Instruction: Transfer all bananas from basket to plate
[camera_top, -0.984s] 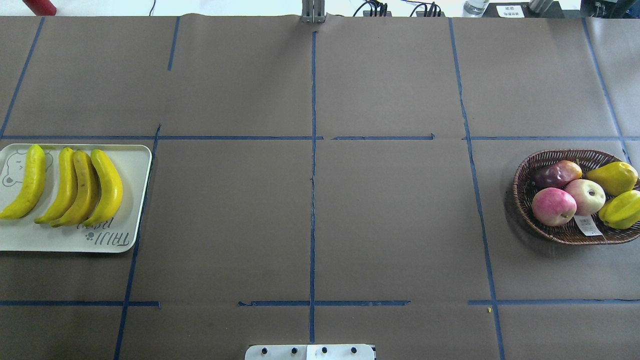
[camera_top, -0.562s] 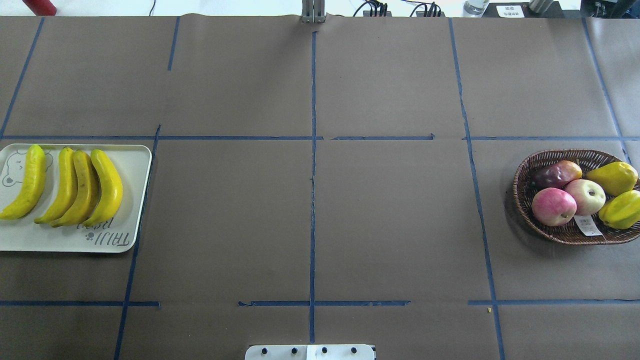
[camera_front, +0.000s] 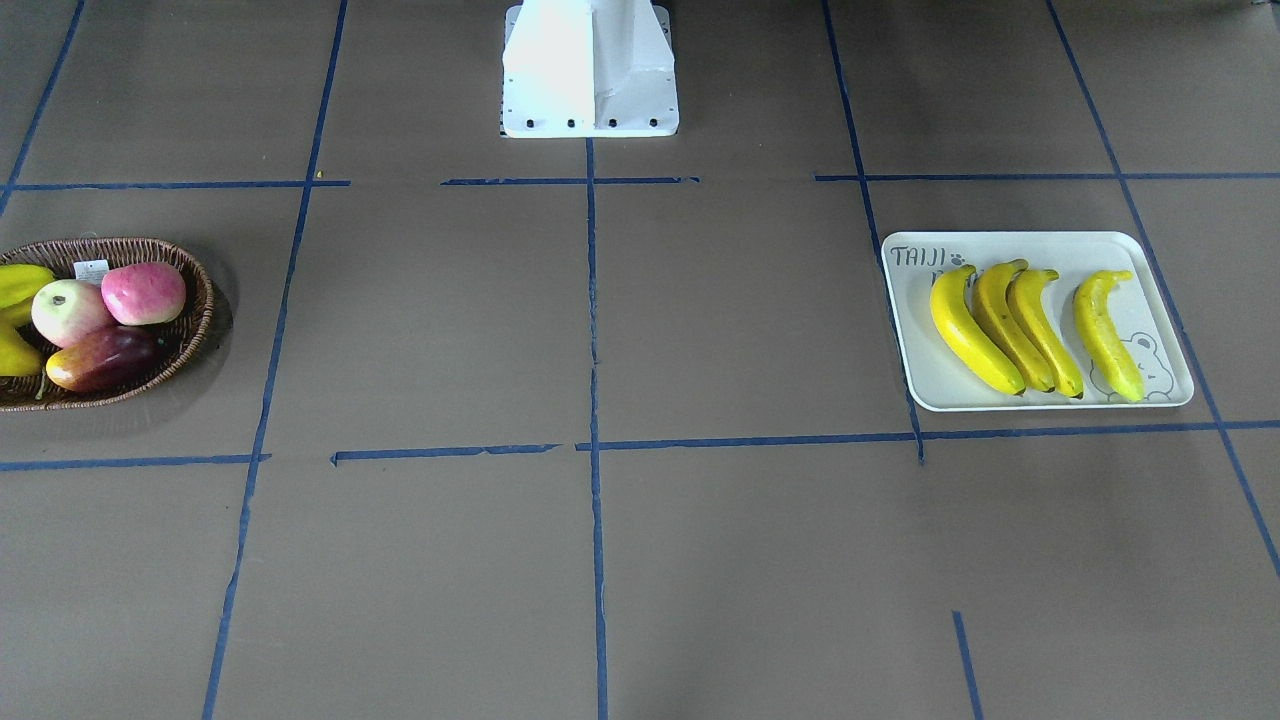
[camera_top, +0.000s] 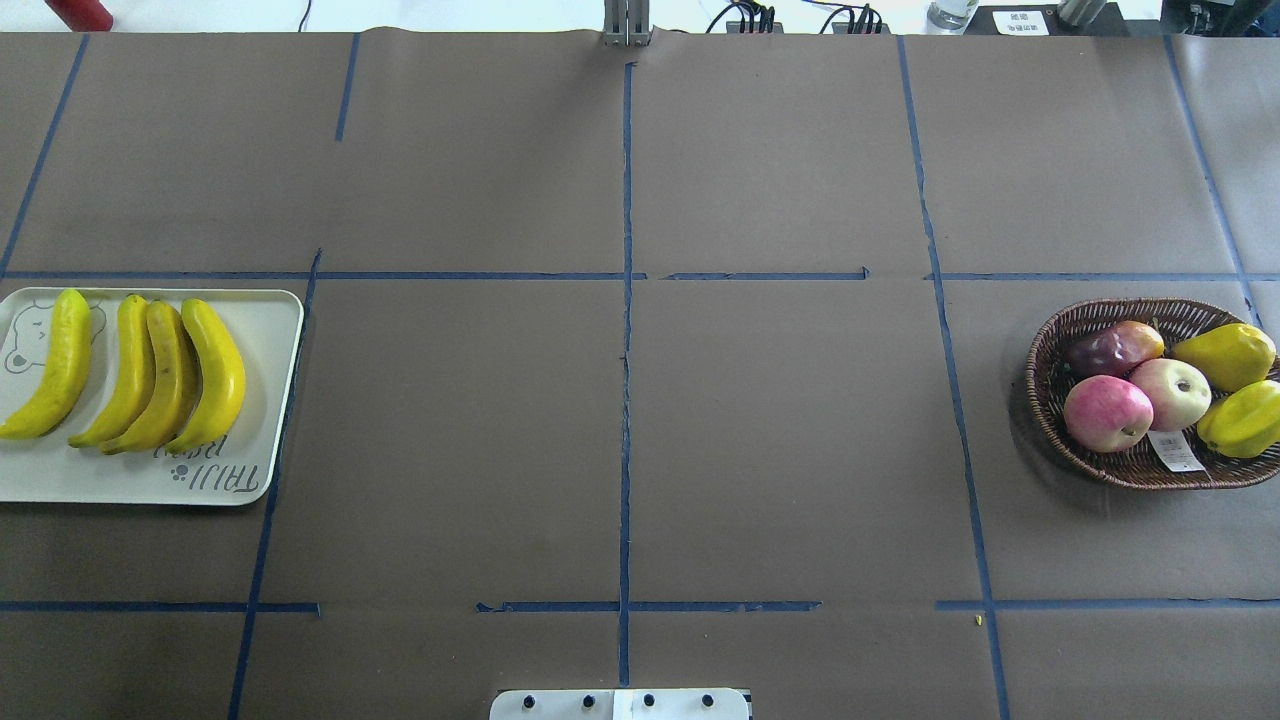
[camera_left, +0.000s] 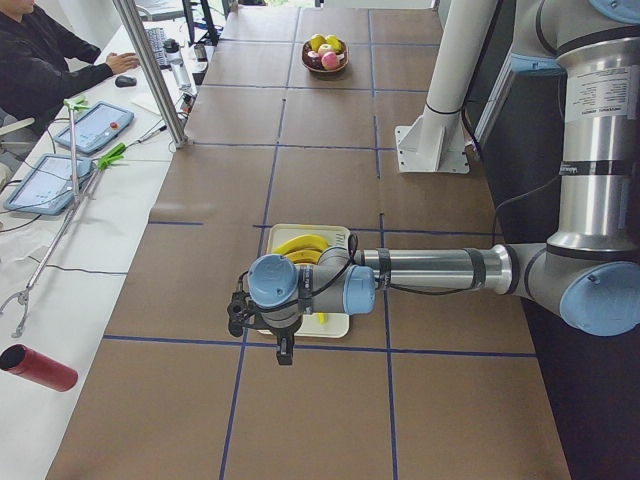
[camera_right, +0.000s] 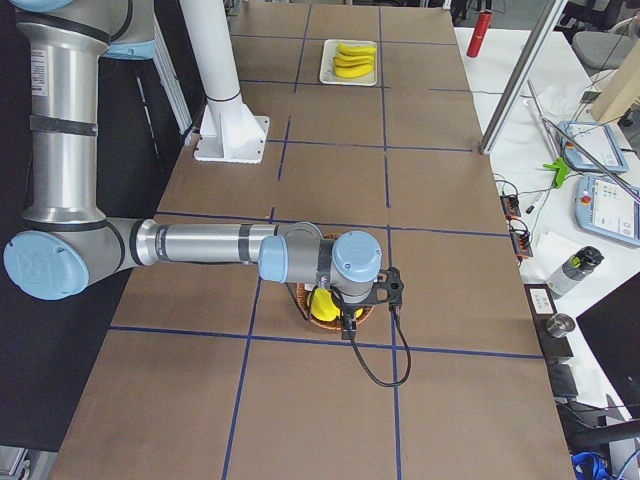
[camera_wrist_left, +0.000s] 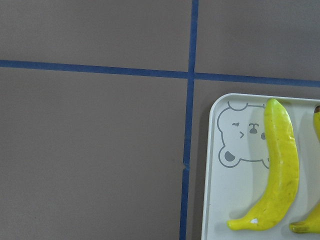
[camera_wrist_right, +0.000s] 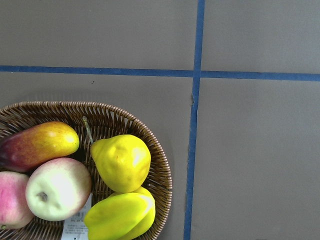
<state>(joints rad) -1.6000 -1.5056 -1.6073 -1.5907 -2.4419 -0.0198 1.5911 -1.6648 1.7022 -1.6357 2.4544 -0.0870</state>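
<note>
Several yellow bananas (camera_top: 130, 370) lie side by side on the off-white tray (camera_top: 270, 400) at the table's left; they also show in the front view (camera_front: 970, 330) on the tray (camera_front: 1050, 245). The left wrist view shows one banana (camera_wrist_left: 280, 160) beside the bear drawing. The wicker basket (camera_top: 1048, 400) at the right holds no banana. My left gripper (camera_left: 285, 352) hangs above the tray's outer end and my right gripper (camera_right: 345, 325) above the basket (camera_right: 305, 300). Both show only in side views, so I cannot tell whether they are open or shut.
The basket (camera_wrist_right: 161, 170) holds two pink apples (camera_top: 1105, 412), a dark red mango (camera_top: 1112, 348), a yellow pear (camera_top: 1225, 356) and a yellow-green fruit (camera_top: 1245, 420). The white robot base (camera_front: 590, 70) stands at mid-table. An operator (camera_left: 40, 60) sits beyond the far edge.
</note>
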